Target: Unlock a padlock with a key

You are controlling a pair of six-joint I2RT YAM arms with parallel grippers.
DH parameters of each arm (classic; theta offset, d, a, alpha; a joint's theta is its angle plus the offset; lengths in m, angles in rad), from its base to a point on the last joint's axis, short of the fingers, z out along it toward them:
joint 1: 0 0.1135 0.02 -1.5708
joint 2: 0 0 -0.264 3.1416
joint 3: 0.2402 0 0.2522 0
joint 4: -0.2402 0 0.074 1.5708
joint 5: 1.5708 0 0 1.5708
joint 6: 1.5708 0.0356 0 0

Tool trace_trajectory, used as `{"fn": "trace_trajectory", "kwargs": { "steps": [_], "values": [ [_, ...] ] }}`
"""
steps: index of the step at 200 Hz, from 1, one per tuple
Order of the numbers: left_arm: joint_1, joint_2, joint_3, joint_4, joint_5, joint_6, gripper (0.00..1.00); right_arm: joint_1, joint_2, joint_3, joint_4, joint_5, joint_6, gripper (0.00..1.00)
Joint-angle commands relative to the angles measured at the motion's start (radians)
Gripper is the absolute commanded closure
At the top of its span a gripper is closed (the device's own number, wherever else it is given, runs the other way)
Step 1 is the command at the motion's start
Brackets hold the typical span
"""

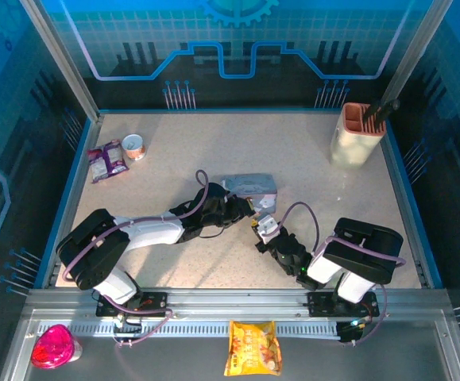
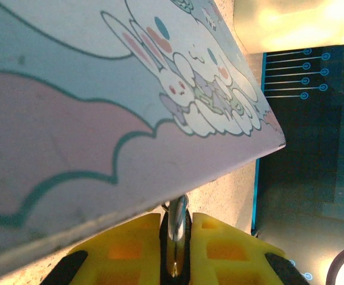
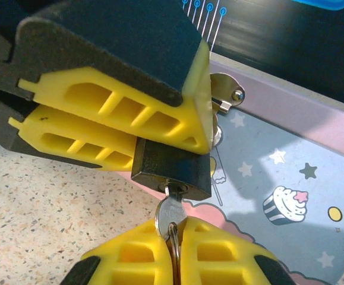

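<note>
Item: padlock [image 3: 172, 169], small, dark blocky body, thin silvery shackle [image 2: 177, 208]
Location: middle of the counter [image 3: 41, 196], between the two arms, hanging at the front edge of the pale cartoon tin [image 3: 278, 166]
Neighbouring fitting: the tin's metal hasp [image 3: 225, 89], just beside the top of the padlock
Left gripper [image 2: 176, 221]: closed on the shackle, which shows as a bright strip pinched between its yellow fingers; it steadies the padlock from above the body
Key [image 3: 169, 209]: silvery, blade seated in the keyhole on the underside of the body, bow projecting below
Right gripper [image 3: 173, 237]: closed on the bow of the key, directly beneath the padlock, in line with the keyhole
Steps judged complete: padlock braced; key in the grip; key entered in the lock
Steps judged outstanding: turn the key; free the shackle from the body
Lock condition: probably locked, though the left gripper's lower finger covers the top of the body, so the seating of the shackle cannot be confirmed
Progress: well past halfway; both holds are set and the next move is a twist of the right wrist against the left gripper's hold
</note>
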Motion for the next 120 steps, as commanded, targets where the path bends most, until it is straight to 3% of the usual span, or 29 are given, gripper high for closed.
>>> {"fn": "trace_trajectory", "kwargs": {
  "steps": [1,24,70,120],
  "values": [
    [-0.014,-0.001,0.024,0.012,0.003,0.025,1.00,0.014,-0.035,0.033,0.036,-0.041,0.075,0.94],
    [-0.014,-0.002,0.019,0.005,-0.005,0.026,1.00,0.014,-0.078,0.041,-0.030,-0.053,0.111,0.94],
    [-0.018,-0.004,0.016,-0.002,-0.011,0.023,1.00,0.041,-0.137,0.107,-0.214,0.017,-0.012,0.78],
    [-0.021,-0.028,0.012,-0.007,-0.015,0.027,1.00,0.030,-0.138,0.118,-0.244,0.029,-0.014,0.84]
  ]
}}
